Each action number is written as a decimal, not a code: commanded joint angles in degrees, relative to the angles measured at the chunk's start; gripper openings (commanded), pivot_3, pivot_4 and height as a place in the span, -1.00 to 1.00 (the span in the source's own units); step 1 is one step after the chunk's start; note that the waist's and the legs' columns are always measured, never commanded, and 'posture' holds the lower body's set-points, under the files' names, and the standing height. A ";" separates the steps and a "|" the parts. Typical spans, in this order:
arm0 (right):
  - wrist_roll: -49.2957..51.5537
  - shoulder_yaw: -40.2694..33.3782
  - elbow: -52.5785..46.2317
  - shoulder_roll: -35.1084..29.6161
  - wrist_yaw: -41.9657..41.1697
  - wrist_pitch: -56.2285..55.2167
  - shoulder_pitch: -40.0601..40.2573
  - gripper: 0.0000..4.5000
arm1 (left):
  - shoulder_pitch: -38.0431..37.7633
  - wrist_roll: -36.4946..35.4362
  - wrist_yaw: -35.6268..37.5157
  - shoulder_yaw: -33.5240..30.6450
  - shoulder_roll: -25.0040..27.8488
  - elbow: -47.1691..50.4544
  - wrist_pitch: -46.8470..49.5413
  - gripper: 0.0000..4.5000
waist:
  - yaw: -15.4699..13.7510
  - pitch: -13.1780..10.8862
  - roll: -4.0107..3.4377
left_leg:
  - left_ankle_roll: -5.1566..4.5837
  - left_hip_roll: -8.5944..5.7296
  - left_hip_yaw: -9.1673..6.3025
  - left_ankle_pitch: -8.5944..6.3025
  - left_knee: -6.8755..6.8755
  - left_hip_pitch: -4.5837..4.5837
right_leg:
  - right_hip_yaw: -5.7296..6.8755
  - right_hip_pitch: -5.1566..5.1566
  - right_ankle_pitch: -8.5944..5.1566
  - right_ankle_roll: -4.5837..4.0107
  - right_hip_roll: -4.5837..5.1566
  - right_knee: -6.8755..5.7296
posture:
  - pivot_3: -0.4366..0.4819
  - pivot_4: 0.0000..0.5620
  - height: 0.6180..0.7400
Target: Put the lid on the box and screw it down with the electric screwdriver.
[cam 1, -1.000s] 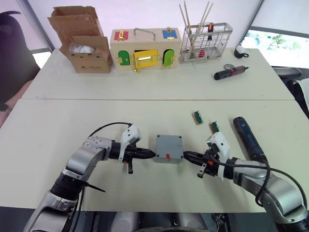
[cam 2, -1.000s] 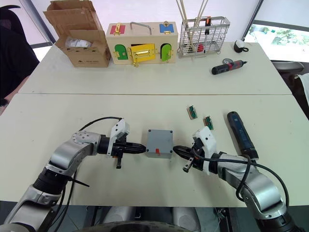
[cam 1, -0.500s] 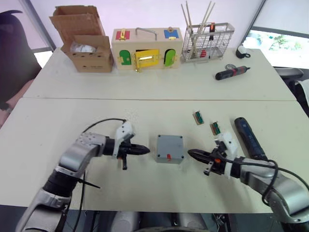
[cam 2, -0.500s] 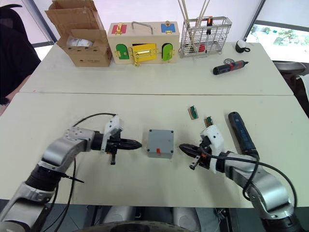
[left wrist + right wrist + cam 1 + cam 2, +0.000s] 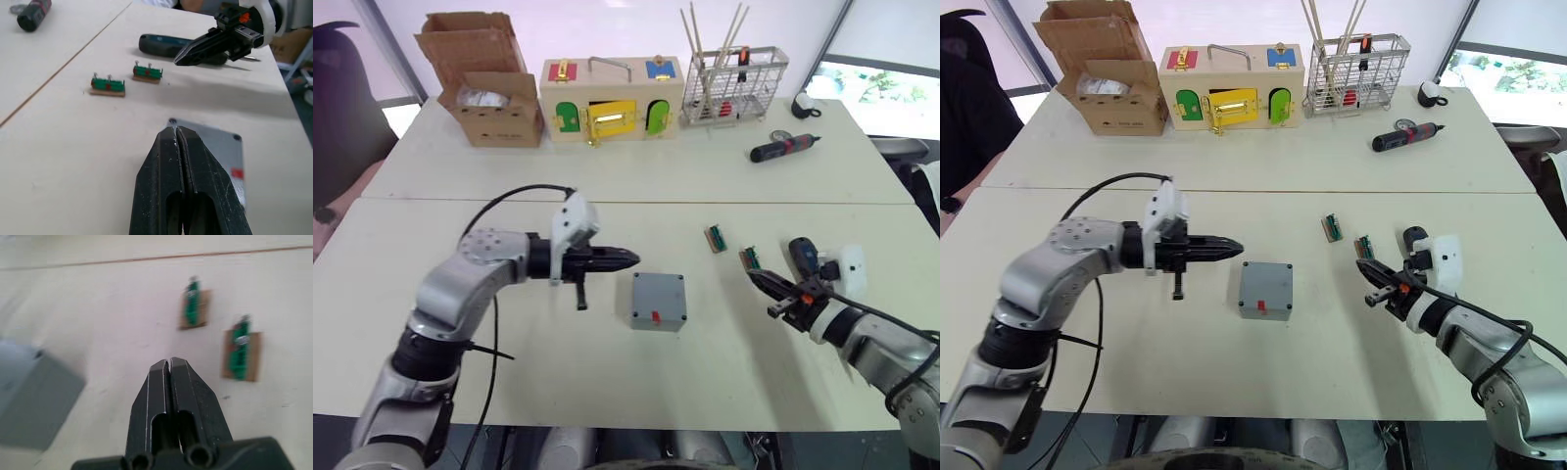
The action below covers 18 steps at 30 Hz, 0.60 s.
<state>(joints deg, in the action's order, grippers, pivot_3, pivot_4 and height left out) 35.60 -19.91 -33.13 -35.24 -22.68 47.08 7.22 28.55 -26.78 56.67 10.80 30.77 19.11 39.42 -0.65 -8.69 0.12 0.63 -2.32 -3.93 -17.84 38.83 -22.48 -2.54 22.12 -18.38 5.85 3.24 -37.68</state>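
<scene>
The grey box (image 5: 658, 301) sits mid-table with a red mark on its near side, and the lid (image 5: 222, 145) lies flat on top of it, with corner holes showing. My left gripper (image 5: 634, 259) hovers shut and empty just above and behind the box's left side. Well to the right of the box, my right gripper (image 5: 752, 278) is also shut with nothing in it. It points left and sits just in front of the dark electric screwdriver (image 5: 1414, 238), which lies on the table partly hidden behind that wrist.
Two small green terminal blocks (image 5: 714, 237) (image 5: 749, 258) lie between the box and the electric screwdriver. On the far table stand a cardboard carton (image 5: 489, 88), a wooden box with coloured doors (image 5: 610, 98), a wire basket (image 5: 734, 83) and a black-and-red screwdriver (image 5: 783, 147).
Both grippers have drawn away from the box's sides. The left one rose and swung over the box's back left. The right one pulled back to the right, toward the electric screwdriver.
</scene>
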 commanded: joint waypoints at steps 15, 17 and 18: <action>-9.93 4.37 7.78 3.84 3.99 -7.73 -6.59 0.99 | -1.97 -0.01 1.68 3.21 -0.34 1.41 -2.31 -1.00 | 0.07 -0.01 -0.01 | 0.18 0.01 0.08 0.12 -0.01 0.01 | -0.06 0.19 0.00 0.01 -0.03 -0.33 | -0.05 -0.47 1.00; -10.83 4.74 9.33 4.31 4.12 -8.74 -7.36 0.99 | -1.96 0.02 1.61 3.16 -0.32 1.28 -2.22 -1.00 | 0.06 -0.01 -0.01 | 0.18 0.01 0.08 0.12 -0.01 0.01 | -0.06 0.20 -0.01 0.01 -0.04 -0.34 | -0.05 -0.47 1.00; -11.60 5.36 10.72 4.72 4.13 -9.72 -8.07 0.99 | -1.98 0.20 1.42 3.23 -0.32 1.10 -2.17 -1.00 | 0.09 -0.01 -0.01 | 0.18 0.02 0.08 0.12 -0.02 0.01 | -0.06 0.20 -0.01 0.01 -0.04 -0.34 | -0.05 -0.47 1.00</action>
<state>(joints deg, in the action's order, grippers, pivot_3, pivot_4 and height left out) 24.97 -14.59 -22.96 -31.08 -18.72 39.51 0.30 26.64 -25.96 58.03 14.48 30.32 18.98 37.90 -0.55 -8.69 0.11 0.81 -2.31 -3.86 -17.72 38.81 -22.47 -2.60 22.32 -18.38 5.86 3.20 -38.02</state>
